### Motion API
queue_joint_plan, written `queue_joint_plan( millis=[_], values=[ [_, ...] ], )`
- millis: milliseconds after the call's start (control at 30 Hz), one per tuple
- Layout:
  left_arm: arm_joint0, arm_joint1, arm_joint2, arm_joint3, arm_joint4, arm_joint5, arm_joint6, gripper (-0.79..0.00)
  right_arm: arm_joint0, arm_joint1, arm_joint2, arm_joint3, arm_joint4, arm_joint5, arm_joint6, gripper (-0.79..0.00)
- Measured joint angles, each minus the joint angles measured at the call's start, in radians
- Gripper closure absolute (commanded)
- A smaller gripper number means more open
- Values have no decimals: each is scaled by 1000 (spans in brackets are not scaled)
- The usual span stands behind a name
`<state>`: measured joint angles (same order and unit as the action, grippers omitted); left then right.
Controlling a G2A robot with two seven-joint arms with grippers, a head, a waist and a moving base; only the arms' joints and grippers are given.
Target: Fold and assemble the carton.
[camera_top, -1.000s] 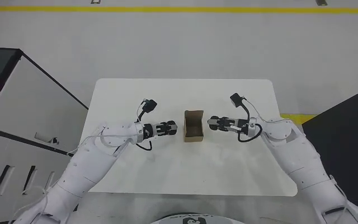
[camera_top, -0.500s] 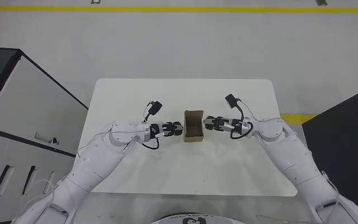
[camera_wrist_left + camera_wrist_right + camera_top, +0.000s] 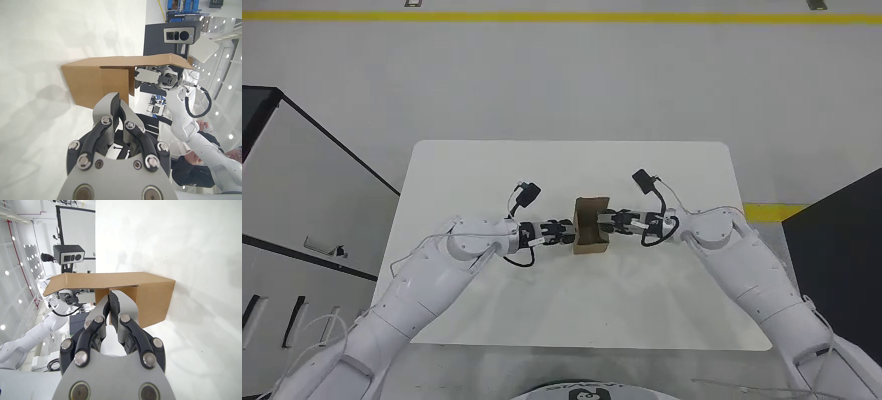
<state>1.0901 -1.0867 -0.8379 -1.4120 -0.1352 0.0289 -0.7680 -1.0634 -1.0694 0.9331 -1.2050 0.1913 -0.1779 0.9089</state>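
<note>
A small brown carton (image 3: 591,213) stands open-topped at the middle of the white table (image 3: 662,300). My left gripper (image 3: 569,233) is shut and empty, with its tip against the carton's left side. My right gripper (image 3: 608,221) is also shut, its tip against the opposite side. In the left wrist view the shut gripper (image 3: 118,98) sits just before the carton (image 3: 88,83), under one raised flap. The right gripper (image 3: 145,76) shows beyond the carton. In the right wrist view the shut gripper (image 3: 110,295) meets a side flap of the carton (image 3: 153,298).
The table has bare room all around the carton, out to its rounded edges. A dark-framed panel (image 3: 282,170) stands off the table's left side. A dark block (image 3: 842,230) stands off its right side.
Both arms have moved inward from either side. The grippers, earlier a short way from the carton, now touch its two sides. The carton has kept its place.
</note>
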Motion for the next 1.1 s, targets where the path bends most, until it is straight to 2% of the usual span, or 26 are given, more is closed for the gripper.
queue_joint_plan(
  millis=[400,1100],
  values=[
    [-9,-11,6,13,32,21,7,0,15,-16,-22,20,-16,-6,-16,0],
    [-1,-21,-11,-29,44,15,-1,0,0,-19,-7,-6,-53,8,-15,0]
  ],
)
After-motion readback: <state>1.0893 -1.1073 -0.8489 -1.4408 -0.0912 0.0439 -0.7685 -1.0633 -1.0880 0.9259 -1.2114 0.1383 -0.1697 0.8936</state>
